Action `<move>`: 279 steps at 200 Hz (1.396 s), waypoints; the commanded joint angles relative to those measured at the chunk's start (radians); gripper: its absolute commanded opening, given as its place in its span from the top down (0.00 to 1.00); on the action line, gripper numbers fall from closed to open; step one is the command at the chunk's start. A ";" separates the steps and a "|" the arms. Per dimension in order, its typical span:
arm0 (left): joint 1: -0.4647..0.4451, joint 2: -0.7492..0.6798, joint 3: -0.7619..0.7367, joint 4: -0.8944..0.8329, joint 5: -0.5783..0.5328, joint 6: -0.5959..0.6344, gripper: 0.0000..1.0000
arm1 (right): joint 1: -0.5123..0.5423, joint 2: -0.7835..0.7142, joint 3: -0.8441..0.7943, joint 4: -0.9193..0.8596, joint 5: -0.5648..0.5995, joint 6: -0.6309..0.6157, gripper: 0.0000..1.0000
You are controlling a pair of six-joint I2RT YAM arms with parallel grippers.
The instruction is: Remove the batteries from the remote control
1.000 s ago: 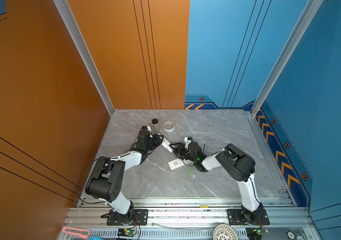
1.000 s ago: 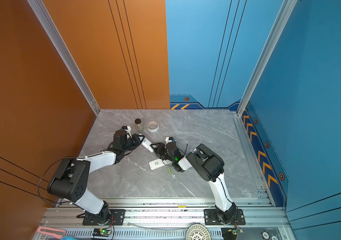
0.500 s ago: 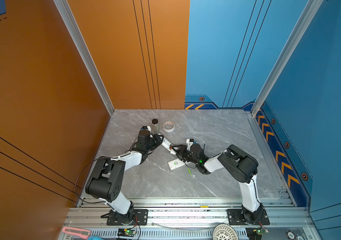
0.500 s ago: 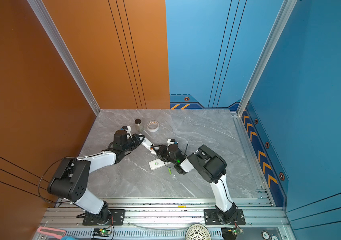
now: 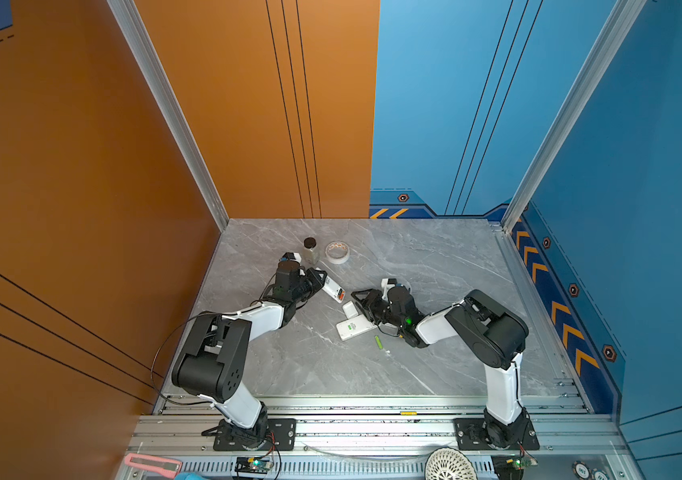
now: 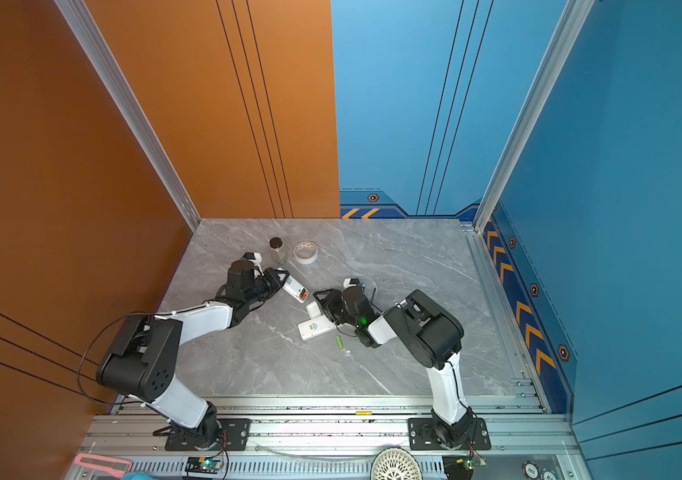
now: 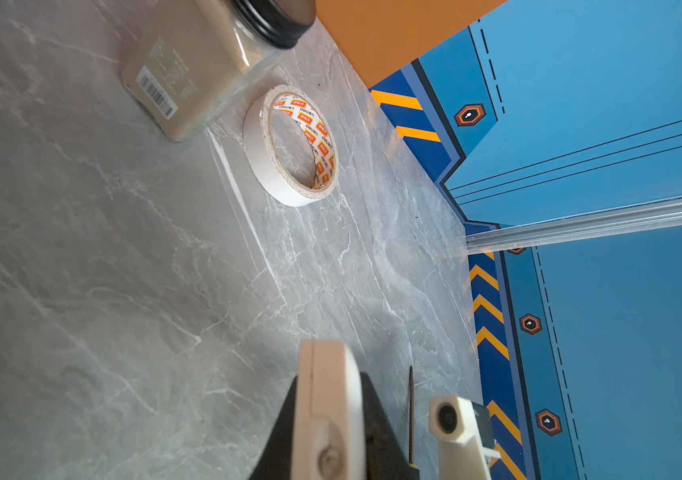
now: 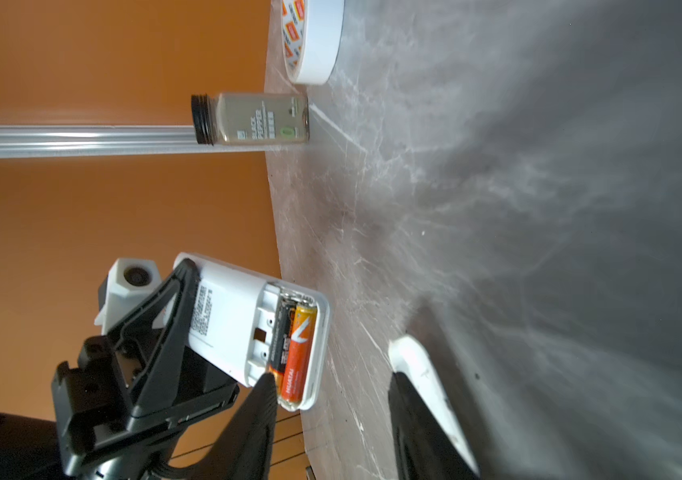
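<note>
My left gripper (image 5: 317, 277) is shut on a white remote control (image 5: 333, 289) and holds it tilted above the table, back side up, with its battery compartment open. An orange-red battery (image 8: 298, 353) sits in that compartment. In the left wrist view the remote control (image 7: 327, 390) shows edge-on between the jaws. My right gripper (image 8: 339, 374) is open at the remote's open end. Its fingertips (image 8: 266, 384) are clear of the end by the battery. A green battery (image 5: 379, 342) lies loose on the table in both top views, also green battery (image 6: 338, 342).
A second white remote (image 5: 354, 328) and a small white cover (image 5: 347, 308) lie under my right gripper. A spice jar (image 5: 310, 249) and a tape roll (image 5: 337, 252) stand behind my left gripper. A thin screwdriver shaft (image 7: 411, 407) lies near the right wrist.
My right gripper has shifted slightly away from the remote's open end. The left gripper and the remote have stayed still.
</note>
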 commanded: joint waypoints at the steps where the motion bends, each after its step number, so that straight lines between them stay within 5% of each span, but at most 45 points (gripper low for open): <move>1: 0.014 0.009 -0.002 0.042 0.009 -0.013 1.00 | -0.027 -0.113 0.036 -0.185 0.016 -0.092 0.49; 25: 0.008 0.029 -0.011 0.131 0.028 -0.065 1.00 | -0.043 -0.221 0.109 -0.470 0.018 -0.233 0.37; 53: -0.028 0.095 0.038 0.194 0.042 -0.112 1.00 | -0.062 -0.211 0.272 -0.711 -0.117 -0.449 0.28; 91: -0.097 0.183 0.096 0.189 -0.030 -0.140 0.93 | -0.116 -0.250 0.411 -1.121 -0.041 -0.699 0.21; 174: -0.249 0.338 0.164 0.158 -0.295 -0.246 0.78 | -0.162 -0.584 0.144 -1.311 0.120 -0.596 0.20; 220: -0.266 0.328 0.108 0.166 -0.314 -0.227 0.48 | -0.155 -0.728 0.063 -1.490 0.165 -0.556 0.20; 279: -0.237 0.143 0.020 -0.028 -0.291 -0.173 0.22 | -0.069 -0.627 0.062 -1.458 0.113 -0.566 0.30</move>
